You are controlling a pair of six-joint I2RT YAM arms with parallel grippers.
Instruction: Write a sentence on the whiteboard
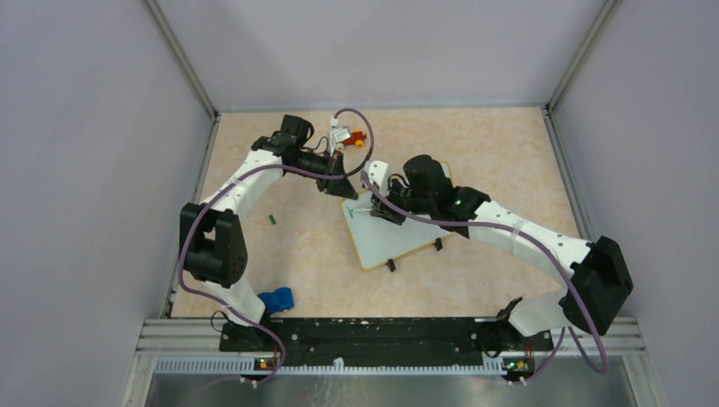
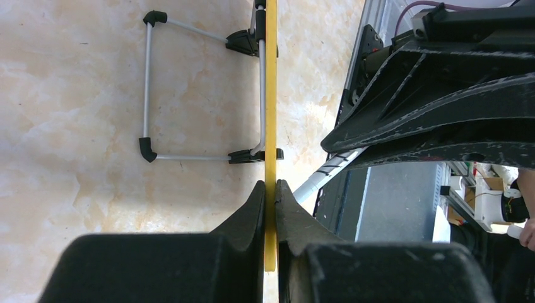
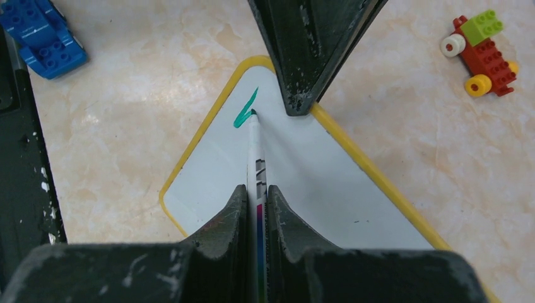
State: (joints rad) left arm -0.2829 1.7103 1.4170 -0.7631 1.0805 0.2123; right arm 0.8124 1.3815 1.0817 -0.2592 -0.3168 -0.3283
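One short green stroke (image 3: 246, 108) is all the writing seen on the whiteboard (image 3: 315, 177), near the corner at the upper middle of the right wrist view; no letter can be read from it. Dark print and a coloured band are seen on the barrel of the marker (image 3: 255, 145), too small to be read. The marker is clamped between the closed fingers of the right tool (image 3: 257, 196), and its tip meets the stroke. The yellow rim at that same corner is pinched by the closed left tool (image 2: 271, 189), whose dark finger juts in from the top of the right wrist view, just beside the stroke.

In the top view the whiteboard is found at the centre of the tabletop (image 1: 509, 144), white face turned up, its long axis running from lower left to upper right, two black feet along its lower edge. Its upper right part is covered by the right arm. Edge-on in the left wrist view, the rim is seen as a vertical yellow line, with a wire stand (image 2: 148, 88) on its left. A red brick toy (image 1: 356, 138) lies beyond the board at the upper middle, a blue brick toy (image 1: 276, 299) at the lower left, and a small green item (image 1: 273, 219) left of the board, well apart.
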